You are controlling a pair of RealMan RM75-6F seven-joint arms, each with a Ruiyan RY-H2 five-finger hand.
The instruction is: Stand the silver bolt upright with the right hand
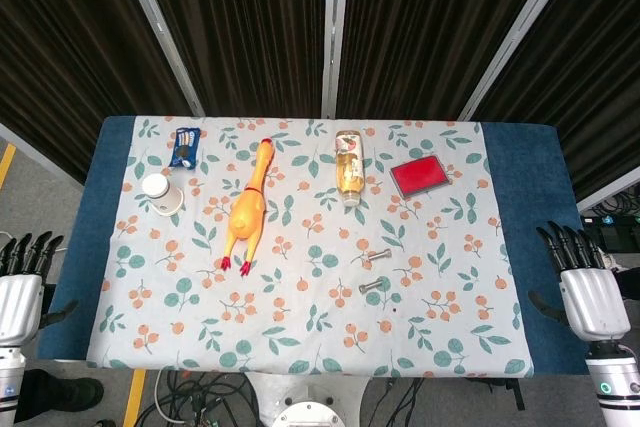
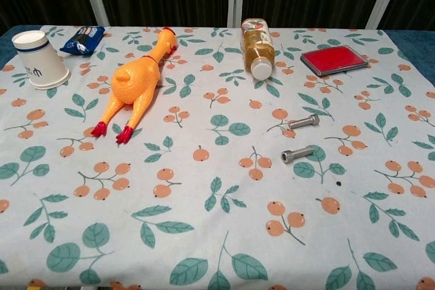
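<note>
Right hand (image 1: pixel 590 299) off the right edge of the tabletop (image 1: pixel 520 217), fingers (image 1: pixel 567 244) straight and a little apart, holding nothing. Left hand (image 1: pixel 20 297) off the left edge, fingers pointing up and spread, holding nothing too. Two silver bolts lying flat on the leafy cloth (image 2: pixel 204 236), well apart from both hands: nearer bolt (image 2: pixel 298 154) just in front of farther bolt (image 2: pixel 303 122). Past those, a bottle (image 2: pixel 257 49) on its side, a red pad (image 2: pixel 334 59), a rubber chicken (image 2: pixel 136 79), a paper cup (image 2: pixel 39 59) standing up, a blue snack packet (image 2: pixel 83 39).
</note>
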